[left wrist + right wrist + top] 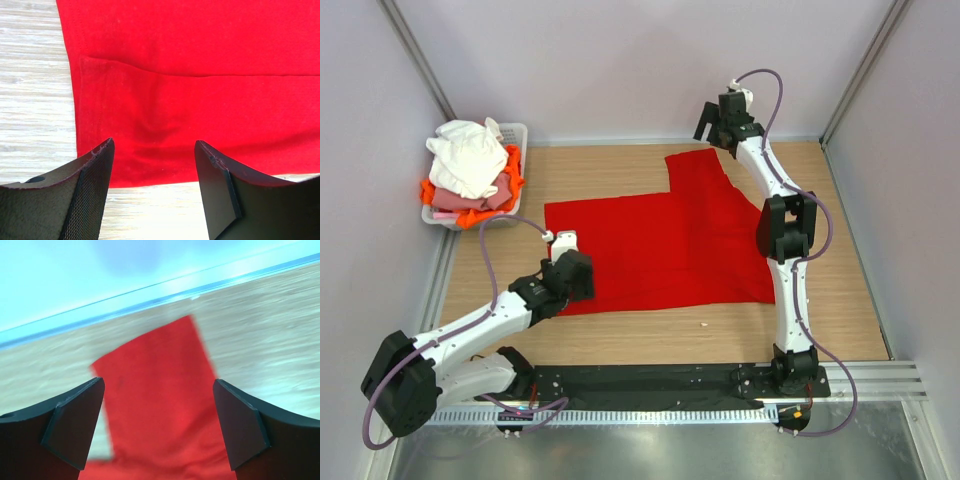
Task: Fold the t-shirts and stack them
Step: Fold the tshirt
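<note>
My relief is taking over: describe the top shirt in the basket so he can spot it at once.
Start at the wooden table's far left corner, where a white slotted basket stands beyond the spread red t-shirt. The crumpled white t-shirt lies on top of the pile in it. It is the only white one, above a pink shirt and an orange shirt.
</note>
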Motion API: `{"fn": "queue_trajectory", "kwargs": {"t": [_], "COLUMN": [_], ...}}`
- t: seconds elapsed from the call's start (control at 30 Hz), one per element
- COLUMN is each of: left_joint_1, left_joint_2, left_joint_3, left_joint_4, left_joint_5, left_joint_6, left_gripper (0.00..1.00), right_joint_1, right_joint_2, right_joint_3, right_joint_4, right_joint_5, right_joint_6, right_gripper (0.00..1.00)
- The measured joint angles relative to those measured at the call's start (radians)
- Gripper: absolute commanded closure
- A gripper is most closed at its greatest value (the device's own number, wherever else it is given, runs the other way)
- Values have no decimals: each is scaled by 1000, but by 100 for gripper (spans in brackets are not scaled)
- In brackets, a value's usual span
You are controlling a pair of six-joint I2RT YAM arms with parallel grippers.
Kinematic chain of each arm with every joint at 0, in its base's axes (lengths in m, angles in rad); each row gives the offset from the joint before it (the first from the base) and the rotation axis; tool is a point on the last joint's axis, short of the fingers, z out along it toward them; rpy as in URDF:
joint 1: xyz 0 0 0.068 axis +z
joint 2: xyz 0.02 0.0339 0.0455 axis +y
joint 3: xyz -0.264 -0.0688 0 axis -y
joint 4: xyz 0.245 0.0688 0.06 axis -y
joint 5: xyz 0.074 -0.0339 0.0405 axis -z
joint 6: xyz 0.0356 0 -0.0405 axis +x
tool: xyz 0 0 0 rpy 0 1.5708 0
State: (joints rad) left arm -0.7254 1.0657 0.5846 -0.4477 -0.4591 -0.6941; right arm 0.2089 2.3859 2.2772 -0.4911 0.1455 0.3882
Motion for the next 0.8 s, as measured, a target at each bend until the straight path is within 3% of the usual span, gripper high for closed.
{"fn": "queue_trajectory", "kwargs": {"t": [0.23,0.77,0.8], "left_joint_1": [-20,-49,-50], "left_joint_2": [-12,-69,-74], "left_joint_3": [0,-13,-16], "left_joint_4": [3,3,3], "left_joint_5": [-23,-66,-67], "left_joint_6": [0,-3,-3], "left_gripper": [33,33,33], "right_joint_1": [-34,-10,-8], "right_joint_2": [196,381,391], "right_joint_3": [138,290,296], "right_joint_4": [1,70,71], "right_joint_5": [105,142,145], "right_joint_6": [-39,-51,-55], "right_gripper": [0,0,4]}}
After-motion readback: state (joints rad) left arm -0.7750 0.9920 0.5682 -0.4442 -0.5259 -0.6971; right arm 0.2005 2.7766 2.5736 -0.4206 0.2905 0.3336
